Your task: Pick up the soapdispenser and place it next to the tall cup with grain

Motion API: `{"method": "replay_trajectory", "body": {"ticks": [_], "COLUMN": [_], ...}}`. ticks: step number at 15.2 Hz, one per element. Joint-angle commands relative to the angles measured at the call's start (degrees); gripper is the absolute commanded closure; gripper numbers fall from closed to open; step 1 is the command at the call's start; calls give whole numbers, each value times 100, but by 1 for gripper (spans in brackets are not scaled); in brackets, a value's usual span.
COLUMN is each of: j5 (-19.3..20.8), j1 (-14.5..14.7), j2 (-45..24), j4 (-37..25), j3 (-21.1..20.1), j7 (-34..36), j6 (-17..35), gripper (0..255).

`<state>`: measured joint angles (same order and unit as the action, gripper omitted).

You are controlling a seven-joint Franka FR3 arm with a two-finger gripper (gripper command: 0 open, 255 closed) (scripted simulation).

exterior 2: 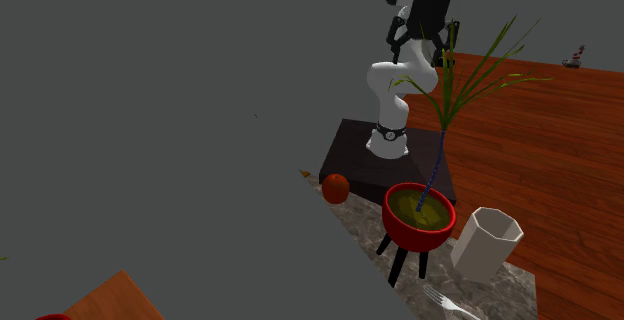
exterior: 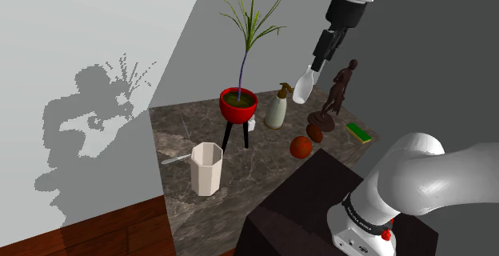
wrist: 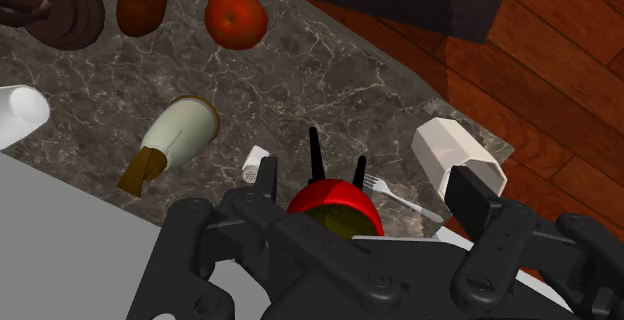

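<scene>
dark marble desk (exterior: 182,133), and your task looks unstarted: the black pincer (exterior: 318,61) hangs released, empty, high up, aimed toward the red bowl planter (exterior: 238,104); the cream brown-pump soap dispenser (exterior: 277,110) stands beside that planter, the white faceted tall cup (exterior: 206,169) opposite.

Red pot (wrist: 335,201) — half hidden behind the gripper (wrist: 368,183).
</scene>
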<state>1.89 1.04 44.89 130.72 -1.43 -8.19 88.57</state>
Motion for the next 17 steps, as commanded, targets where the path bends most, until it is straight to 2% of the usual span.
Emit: {"method": "replay_trajectory", "body": {"ticks": [1, 9, 17], "j5": [0, 376, 578], "j1": [0, -225, -407], "j2": [0, -849, -2110], "j4": [0, 419, 346], "j3": [0, 544, 1080], "j7": [0, -505, -989], "j6": [0, 1353, 2645], "gripper": [0, 0, 0]}}
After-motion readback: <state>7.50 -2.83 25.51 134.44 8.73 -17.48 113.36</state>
